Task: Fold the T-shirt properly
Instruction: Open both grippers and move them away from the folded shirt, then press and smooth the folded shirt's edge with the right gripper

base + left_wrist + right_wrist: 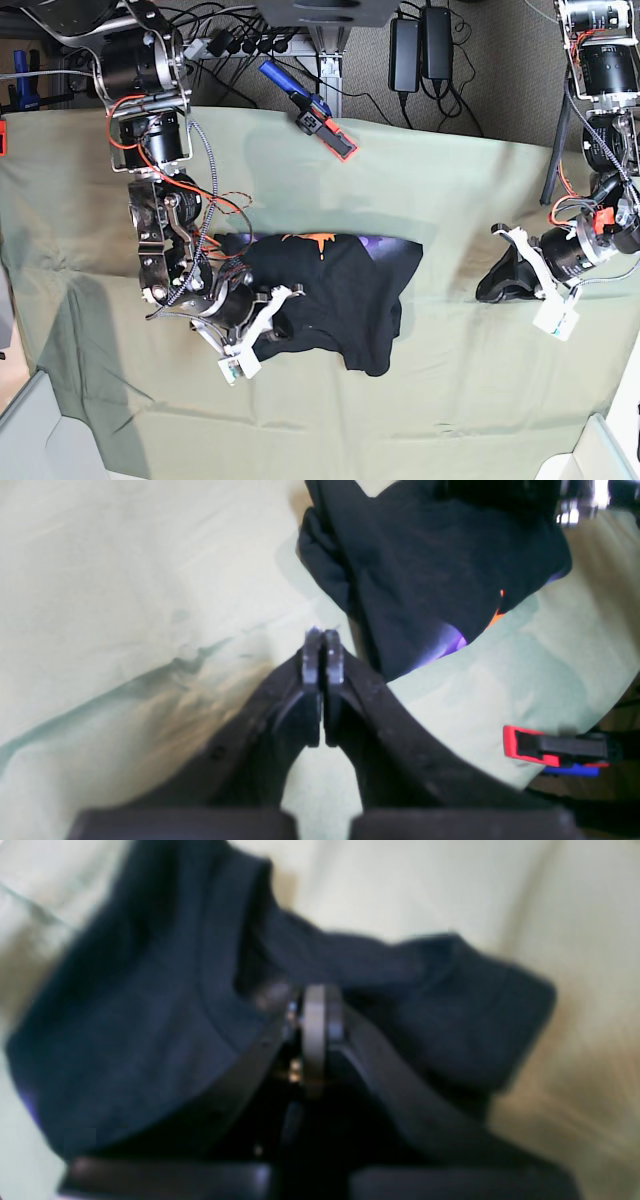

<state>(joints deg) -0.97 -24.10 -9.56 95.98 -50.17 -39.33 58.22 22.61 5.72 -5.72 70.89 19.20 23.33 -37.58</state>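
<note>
Fingers of the left gripper [322, 640] are pressed together, empty, over bare green sheet [480, 400] well clear of the T-shirt [335, 290]. Those of the right gripper [312, 1005] are shut, empty, above the T-shirt. The base view shows the T-shirt bunched left of centre, long axis across the table, print toward the far edge.

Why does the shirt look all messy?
The T-shirt lies bunched and crooked on the green sheet, with one edge folded over so the orange print shows. The right gripper is shut above it; the left gripper is shut beside it.

Pale green cloth sheet [470, 210], red-tipped clamp [318, 118] on its far edge
</note>
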